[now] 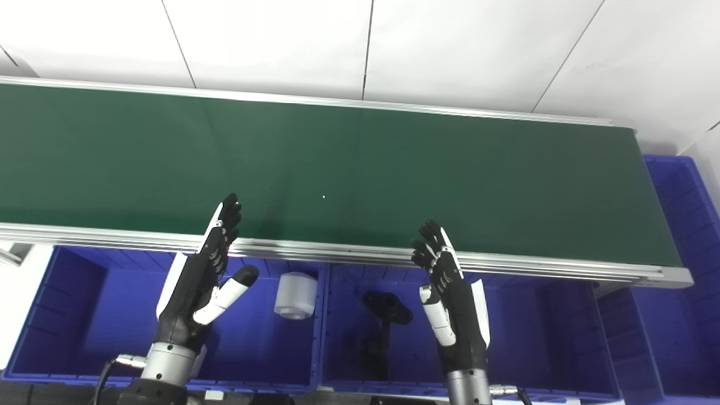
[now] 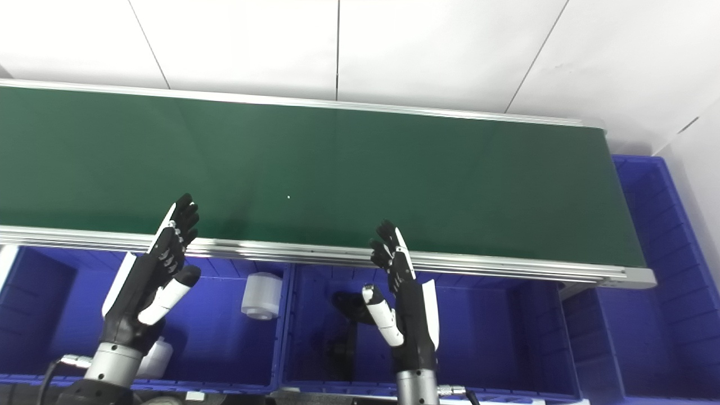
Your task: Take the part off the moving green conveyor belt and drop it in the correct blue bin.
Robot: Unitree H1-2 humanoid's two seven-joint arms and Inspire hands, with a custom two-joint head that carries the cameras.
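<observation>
The green conveyor belt [image 1: 360, 169] runs across the view and carries no part; only a tiny white speck [image 1: 323, 197] shows on it. My left hand [image 1: 202, 281] is open and empty, its fingertips over the belt's near rail. My right hand [image 1: 447, 289] is open and empty, fingers raised at the same rail. Below the rail, the left blue bin [image 1: 84, 315] holds a white cylindrical part [image 1: 295, 295]. The middle blue bin [image 1: 540, 332] holds black parts [image 1: 388, 306].
A third blue bin [image 1: 683, 236] stands at the belt's right end. The belt's metal near rail [image 1: 337, 250] runs between the hands and the belt. A second white part [image 2: 154, 357] shows behind my left wrist. A white tiled wall [image 1: 360, 45] is behind the belt.
</observation>
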